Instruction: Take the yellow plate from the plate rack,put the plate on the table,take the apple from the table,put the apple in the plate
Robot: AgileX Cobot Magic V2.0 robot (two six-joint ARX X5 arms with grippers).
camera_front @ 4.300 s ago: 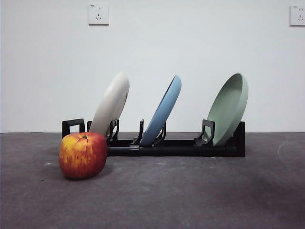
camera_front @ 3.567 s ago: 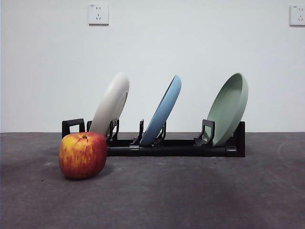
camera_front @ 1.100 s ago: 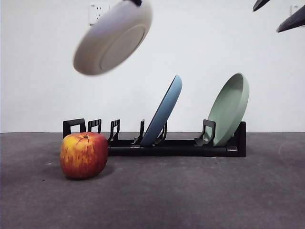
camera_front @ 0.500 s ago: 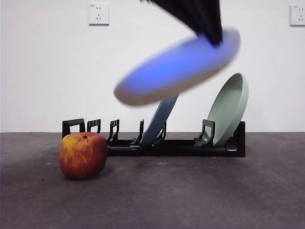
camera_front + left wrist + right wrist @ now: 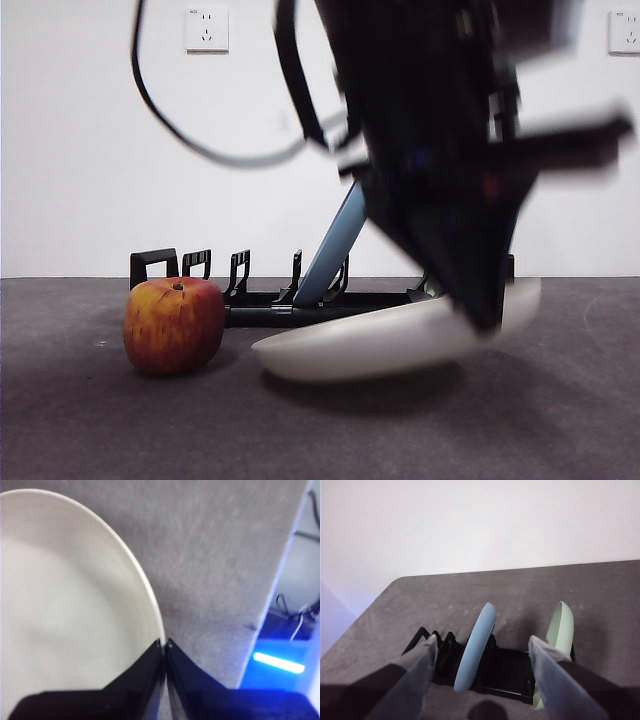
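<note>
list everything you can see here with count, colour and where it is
cream plate: 1, off-white, low over the table in front of the rack, tilted, held at its rim
apple: 1, red and yellow, on the table beside the rack's end
blue plate: 1, blue, leaning in the rack's middle
green plate: 1, pale green, leaning at the rack's far end
rack: 1, black, on the table behind the apple
table: 1, dark grey
wall sockets: 2, white, on the wall
left gripper: black, shut on the cream plate's rim
right gripper: open, above the rack
</note>
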